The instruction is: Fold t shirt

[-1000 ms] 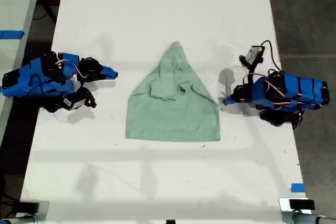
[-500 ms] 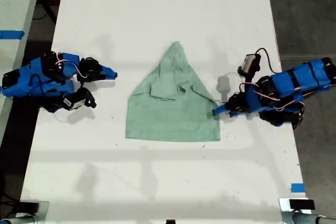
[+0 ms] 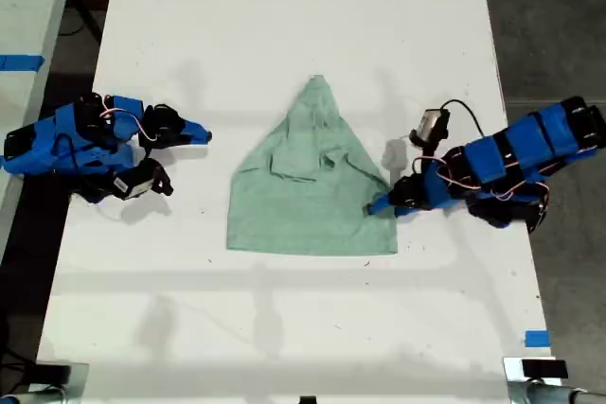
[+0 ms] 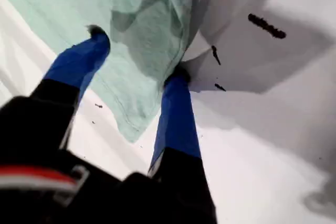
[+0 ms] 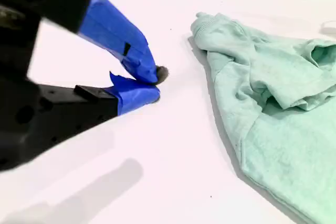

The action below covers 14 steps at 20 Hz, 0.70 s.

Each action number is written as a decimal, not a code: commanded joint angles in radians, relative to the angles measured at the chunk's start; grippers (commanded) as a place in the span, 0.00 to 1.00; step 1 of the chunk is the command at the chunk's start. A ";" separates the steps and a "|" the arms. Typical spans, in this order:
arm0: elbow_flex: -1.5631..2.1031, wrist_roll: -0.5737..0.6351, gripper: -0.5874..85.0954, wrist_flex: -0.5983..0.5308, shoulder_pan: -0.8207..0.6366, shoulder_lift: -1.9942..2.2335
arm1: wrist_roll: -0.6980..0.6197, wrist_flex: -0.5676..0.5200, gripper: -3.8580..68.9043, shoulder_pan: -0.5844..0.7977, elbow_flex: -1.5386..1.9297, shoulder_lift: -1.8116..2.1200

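spread over the t shirt's [image 3: 312,191] edge, my first end effector [image 4: 137,59] straddles cloth to pinch it; my second end effector [image 5: 153,83] hovers pressed together above the tabletop [image 3: 284,328].

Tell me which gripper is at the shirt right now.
My first gripper, on the exterior view's right: it is open, straddling the t shirt edge near its lower corner. My second gripper is shut, held above the white table clear of the cloth.

Exterior view straight down over table [image 3: 284,328], both wrist views close, sharing t shirt [image 3: 312,186]
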 commanded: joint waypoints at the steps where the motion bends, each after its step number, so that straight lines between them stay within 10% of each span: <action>1: 0.040 -0.005 0.00 0.000 0.009 0.005 | -0.015 0.054 0.07 0.040 0.000 0.028; 14: 0.040 -0.003 0.00 0.000 0.005 0.005 | -0.302 0.446 0.07 0.054 -0.733 -0.232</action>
